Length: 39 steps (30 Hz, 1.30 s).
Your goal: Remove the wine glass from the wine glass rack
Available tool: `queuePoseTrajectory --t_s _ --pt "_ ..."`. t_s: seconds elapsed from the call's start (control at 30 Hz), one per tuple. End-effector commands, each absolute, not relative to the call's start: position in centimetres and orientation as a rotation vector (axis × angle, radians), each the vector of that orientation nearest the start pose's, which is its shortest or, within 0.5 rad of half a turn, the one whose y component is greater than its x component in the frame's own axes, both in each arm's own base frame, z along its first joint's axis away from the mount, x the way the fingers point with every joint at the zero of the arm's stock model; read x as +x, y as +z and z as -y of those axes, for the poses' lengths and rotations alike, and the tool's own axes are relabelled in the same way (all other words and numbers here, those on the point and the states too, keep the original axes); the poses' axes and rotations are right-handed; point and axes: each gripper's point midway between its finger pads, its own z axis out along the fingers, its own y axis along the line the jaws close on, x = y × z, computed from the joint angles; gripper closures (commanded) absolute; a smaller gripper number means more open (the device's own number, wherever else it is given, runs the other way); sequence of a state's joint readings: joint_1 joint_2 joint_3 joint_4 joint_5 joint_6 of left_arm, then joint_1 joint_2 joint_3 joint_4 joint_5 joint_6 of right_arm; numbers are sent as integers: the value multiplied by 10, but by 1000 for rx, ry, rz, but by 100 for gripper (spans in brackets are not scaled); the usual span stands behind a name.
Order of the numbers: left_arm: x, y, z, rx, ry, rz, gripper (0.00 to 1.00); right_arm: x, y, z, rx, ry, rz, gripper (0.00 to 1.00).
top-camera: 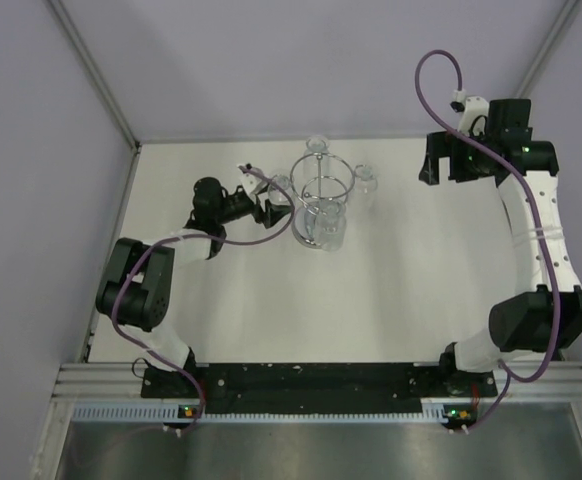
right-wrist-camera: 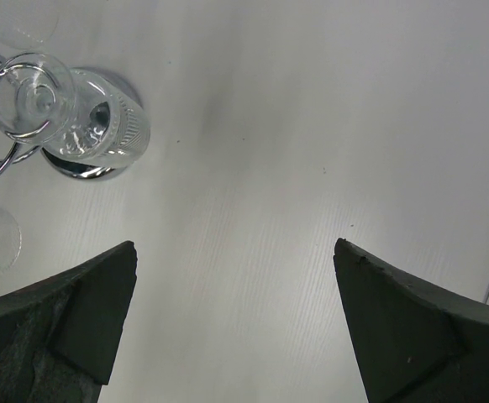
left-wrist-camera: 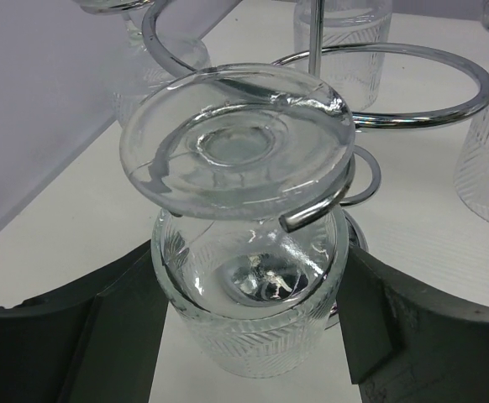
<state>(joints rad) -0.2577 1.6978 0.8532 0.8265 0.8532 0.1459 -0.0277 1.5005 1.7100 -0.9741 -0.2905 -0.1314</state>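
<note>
The chrome wine glass rack stands at the back middle of the white table, with several clear glasses hanging upside down from it. In the left wrist view one wine glass hangs with its round foot resting on a loop-ended arm of the rack. My left gripper has its two dark fingers against both sides of this glass's bowl. In the top view the left gripper is at the rack's left side. My right gripper is open and empty, to the right of the rack.
Other glasses hang on the rack's far side, right side and near side. The right wrist view shows one hung glass over the mirrored base. Pale lavender walls close in the table at back and left.
</note>
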Motion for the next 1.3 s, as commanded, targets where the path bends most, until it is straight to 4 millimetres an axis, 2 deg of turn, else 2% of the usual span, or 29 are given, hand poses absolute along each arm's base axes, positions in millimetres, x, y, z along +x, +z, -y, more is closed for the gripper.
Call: queuePoseTrajectory --t_s 0.0,0.3,0.5,0.77,0.93,1.03,1.2,1.27 --pt "403 230 246 955 -762 -1182 100 382 311 -28 -281 210 -2233 1" --pt "400 261 238 894 -715 -1132 100 384 320 -27 -292 190 -2209 1" --pt "395 257 223 883 -657 -1151 100 385 323 -29 -300 204 -2201 1" --pt "385 241 200 847 -631 -1239 100 388 333 -33 -310 228 -2172 1" --pt "369 236 189 846 -626 -1287 100 391 335 -38 -323 255 -2154 1" --pt "359 239 183 824 -637 -1337 100 393 348 -43 -327 281 -2115 1" --pt "340 248 165 567 -747 -1569 100 397 375 -54 -398 259 -1986 2" --pt "326 245 161 496 -790 -1672 100 397 387 -76 -517 201 -1877 2"
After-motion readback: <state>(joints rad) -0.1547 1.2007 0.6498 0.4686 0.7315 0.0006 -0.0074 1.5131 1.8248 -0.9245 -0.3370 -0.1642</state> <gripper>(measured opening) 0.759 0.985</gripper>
